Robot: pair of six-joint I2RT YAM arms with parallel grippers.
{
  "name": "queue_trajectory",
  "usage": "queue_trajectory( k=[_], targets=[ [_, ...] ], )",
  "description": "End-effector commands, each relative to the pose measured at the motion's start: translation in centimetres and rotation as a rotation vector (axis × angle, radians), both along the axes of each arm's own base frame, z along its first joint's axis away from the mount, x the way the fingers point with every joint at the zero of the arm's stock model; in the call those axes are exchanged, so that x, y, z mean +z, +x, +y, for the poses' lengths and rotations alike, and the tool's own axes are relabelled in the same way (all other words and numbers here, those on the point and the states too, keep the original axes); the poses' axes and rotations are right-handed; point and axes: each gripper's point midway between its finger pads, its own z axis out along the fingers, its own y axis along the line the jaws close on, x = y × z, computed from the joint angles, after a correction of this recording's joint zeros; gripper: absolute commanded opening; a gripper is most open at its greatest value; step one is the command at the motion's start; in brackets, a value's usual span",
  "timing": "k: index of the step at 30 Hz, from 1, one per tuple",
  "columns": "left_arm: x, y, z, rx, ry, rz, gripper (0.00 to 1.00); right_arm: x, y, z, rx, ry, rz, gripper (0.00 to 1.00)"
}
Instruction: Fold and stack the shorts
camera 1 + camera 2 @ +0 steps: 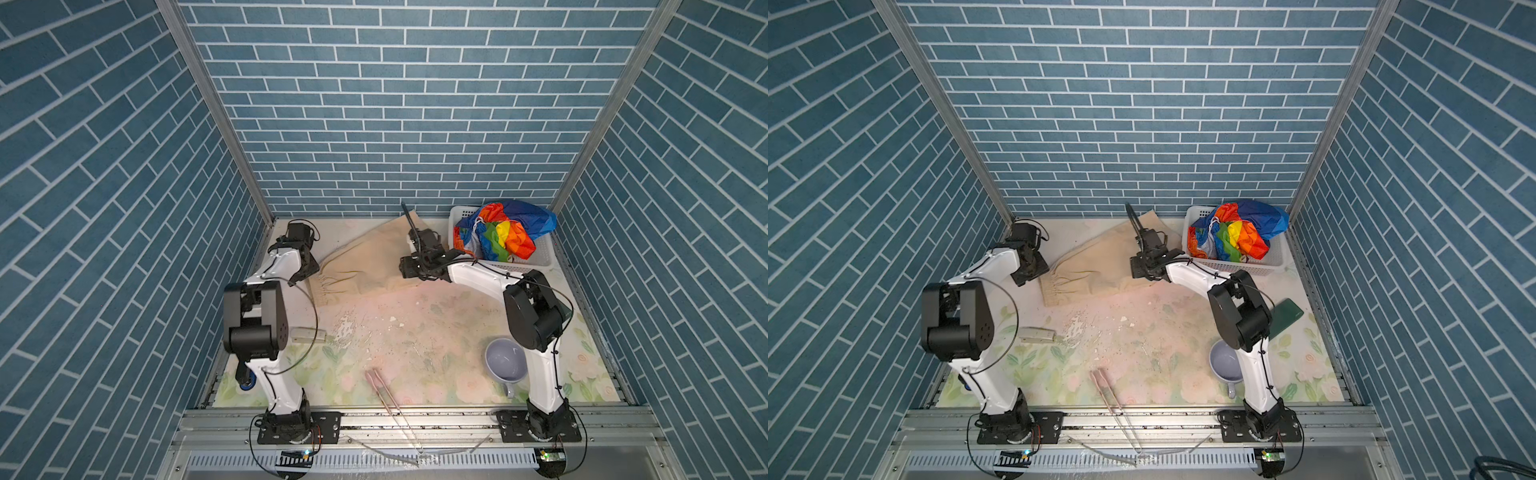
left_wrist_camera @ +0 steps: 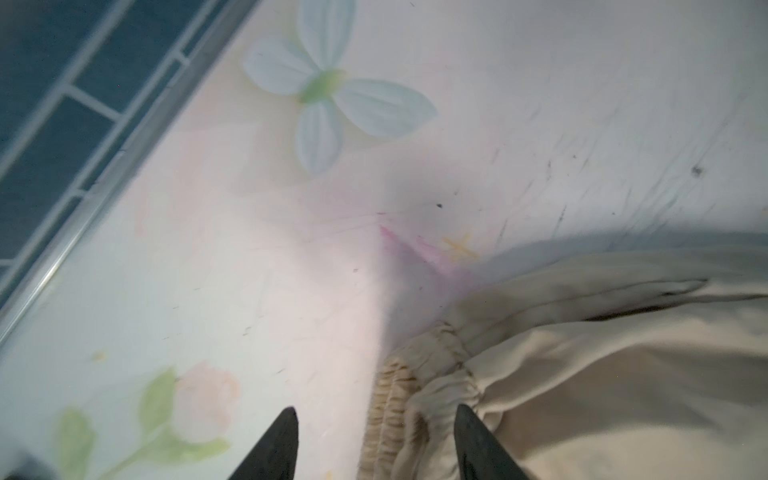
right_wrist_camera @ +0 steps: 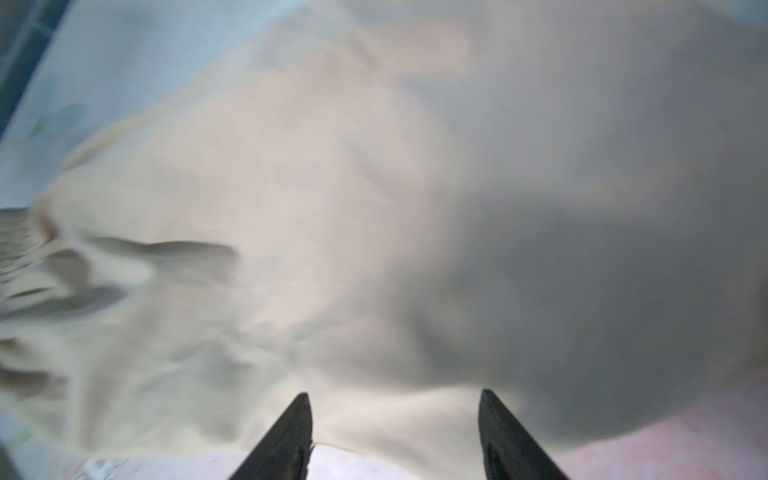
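Note:
The beige shorts point(image 1: 365, 257) point(image 1: 1096, 266) lie spread flat on the back middle of the table, with the gathered waistband toward the left. My left gripper point(image 1: 311, 275) point(image 2: 376, 411) hangs open over the waistband corner. One fingertip point(image 2: 463, 415) is over the cloth and its mate is over bare table. My right gripper point(image 1: 409, 270) point(image 3: 395, 395) is open just above the near right edge of the beige shorts point(image 3: 291, 208), with nothing between its fingers. The rainbow-striped shorts point(image 1: 505, 232) point(image 1: 1237, 232) sit crumpled in the white basket point(image 1: 540, 259) at the back right.
A lilac mug point(image 1: 505, 359) stands beside the right arm's base. Pink tongs point(image 1: 384, 395) lie at the front middle. A dark green flat object point(image 1: 1285, 318) lies at the right. A small pale object point(image 1: 1036, 334) rests near the left arm. Crumbs dot the table's middle.

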Motion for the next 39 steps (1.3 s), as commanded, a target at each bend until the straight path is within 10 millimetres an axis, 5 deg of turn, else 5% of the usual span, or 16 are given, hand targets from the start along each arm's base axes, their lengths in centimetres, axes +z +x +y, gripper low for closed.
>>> queue_trajectory(
  k=[1, 3, 8, 15, 23, 32, 37, 39],
  targets=[
    [2.8, -2.8, 1.1, 0.060, -0.044, -0.055, 0.67, 5.7, -2.1, 4.9, 0.269, -0.076, -0.300, 0.77],
    [3.4, -4.0, 1.6, 0.098, -0.094, -0.088, 0.67, 5.9, -4.1, 8.2, 0.419, -0.078, -0.406, 0.95],
    [2.1, -7.0, 2.9, 0.200, -0.255, -0.129, 0.67, 4.4, -8.2, 14.5, 0.736, -0.049, -0.631, 0.91],
    [-0.1, -7.4, 1.4, 0.192, -0.424, -0.167, 0.77, -1.7, -9.9, 19.1, 0.933, -0.127, -0.718, 0.87],
    [-3.1, -5.6, -0.7, 0.168, -0.568, -0.264, 0.90, -4.4, -10.9, 21.0, 0.996, -0.165, -0.728, 0.82],
    [-6.9, -4.0, -3.1, 0.150, -0.630, -0.279, 0.91, -6.1, -11.4, 21.3, 1.036, -0.205, -0.713, 0.73],
    [-7.0, -3.8, -3.4, 0.162, -0.644, -0.280, 0.90, -7.6, -12.0, 21.5, 1.093, -0.227, -0.629, 0.51],
    [-6.6, -4.4, -3.1, 0.173, -0.616, -0.269, 0.90, -7.9, -11.9, 21.8, 1.089, -0.223, -0.598, 0.25]
  ],
)
